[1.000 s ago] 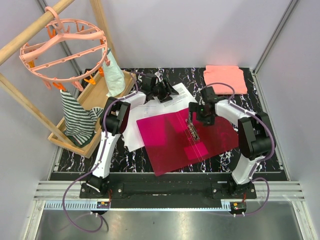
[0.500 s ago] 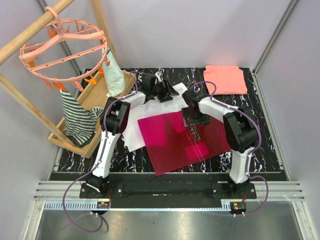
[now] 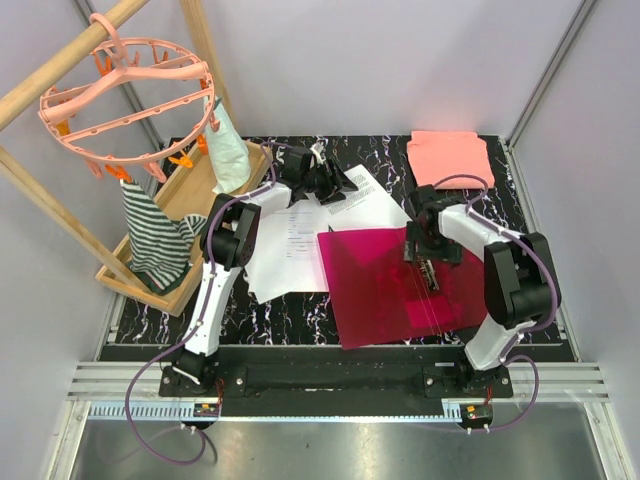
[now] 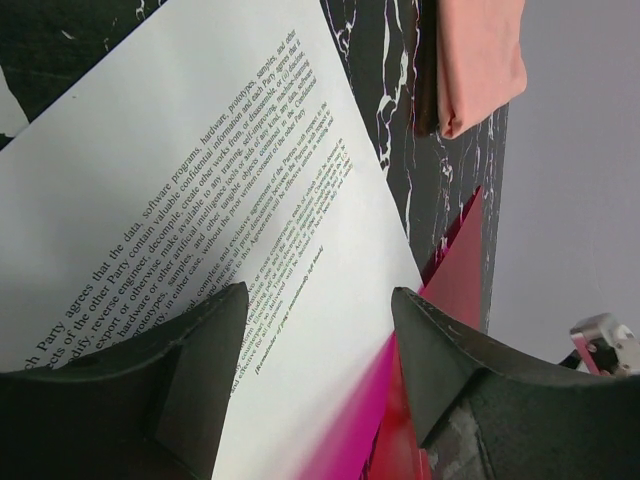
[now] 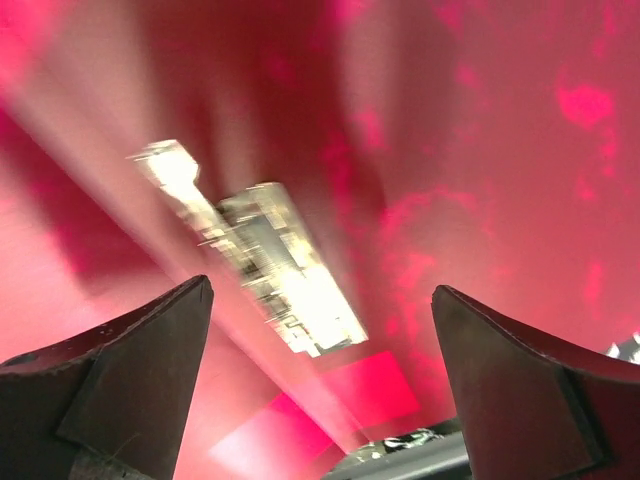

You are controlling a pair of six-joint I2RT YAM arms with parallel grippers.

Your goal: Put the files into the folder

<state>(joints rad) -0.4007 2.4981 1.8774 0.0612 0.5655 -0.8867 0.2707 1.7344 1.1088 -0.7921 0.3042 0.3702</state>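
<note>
The files [image 3: 295,245] are white printed sheets lying left of centre, with their right edge under the folder. The folder [image 3: 390,290], crimson and translucent, lies open and flat at centre right, its metal clip [image 3: 428,272] showing. My left gripper [image 3: 335,183] rests open at the sheets' far end; in the left wrist view its gripper [image 4: 320,315] straddles the printed files [image 4: 200,180], with the folder [image 4: 462,275] at the right. My right gripper [image 3: 424,246] is low over the folder, and its wrist view shows the gripper [image 5: 320,300] wide open above the blurred clip [image 5: 270,250], holding nothing.
A salmon-pink folded cloth [image 3: 450,157] lies at the back right corner. A wooden tray [image 3: 190,195] with a striped cloth [image 3: 155,235] and a pale green cloth [image 3: 230,150] stands at the left, under a pink clip hanger [image 3: 125,95] on wooden poles.
The folder has slid to the right together with my right gripper, and more of the white sheets now shows. The left arm has stayed in place.
</note>
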